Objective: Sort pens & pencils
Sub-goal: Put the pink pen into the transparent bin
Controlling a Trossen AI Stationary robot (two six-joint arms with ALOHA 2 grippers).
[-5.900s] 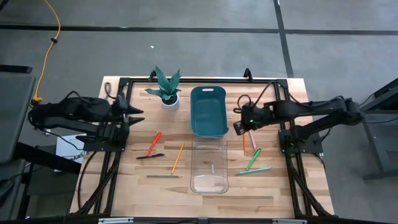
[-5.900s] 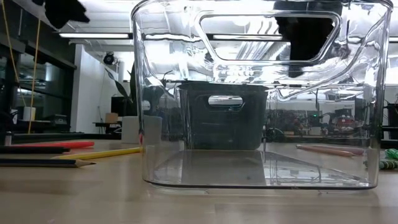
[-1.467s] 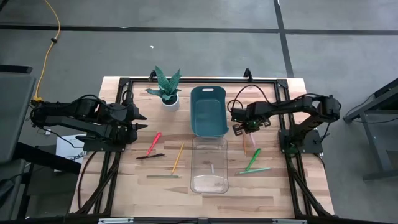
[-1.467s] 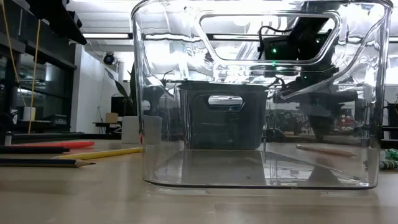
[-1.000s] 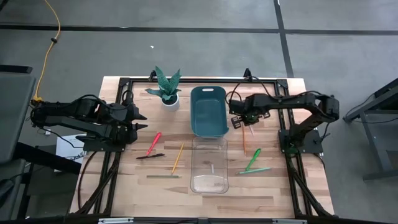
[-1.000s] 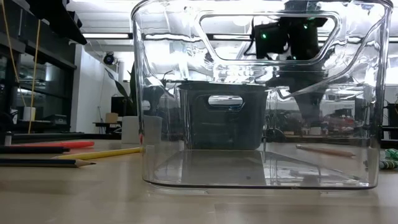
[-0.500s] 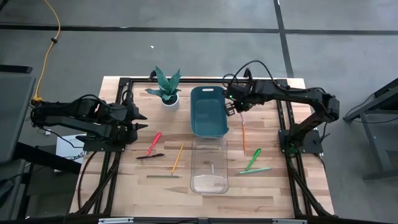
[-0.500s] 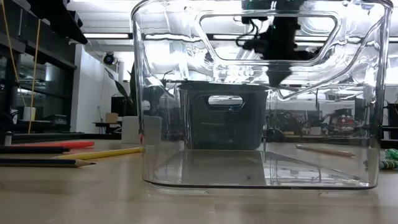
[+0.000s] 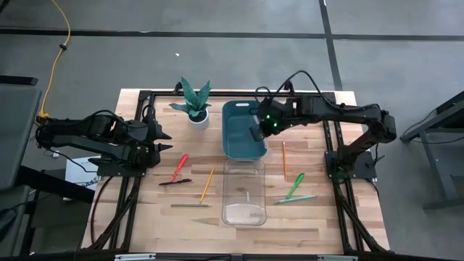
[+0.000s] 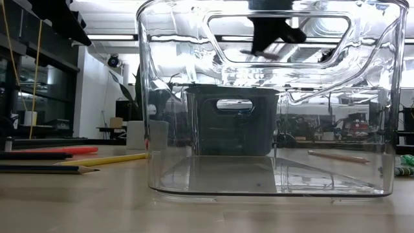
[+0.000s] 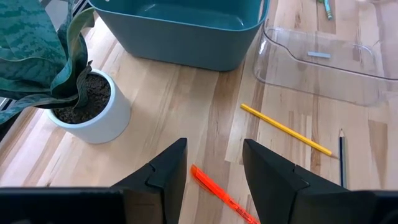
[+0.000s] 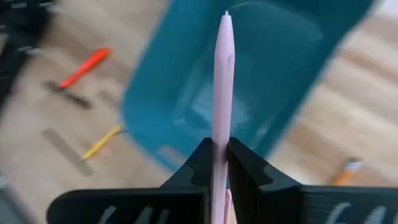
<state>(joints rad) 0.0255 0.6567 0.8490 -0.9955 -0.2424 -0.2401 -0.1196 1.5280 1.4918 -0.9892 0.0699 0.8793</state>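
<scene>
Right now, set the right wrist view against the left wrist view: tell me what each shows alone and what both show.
Only the right wrist view shows the right gripper shut on the pink pen, held over the bin. Only the left wrist view shows the potted plant, the clear bin, and the left gripper open above the table. Both show the teal bin, the red pen and a yellow pencil.

Potted plant (image 9: 193, 104) beside teal bin (image 9: 242, 130)
</scene>
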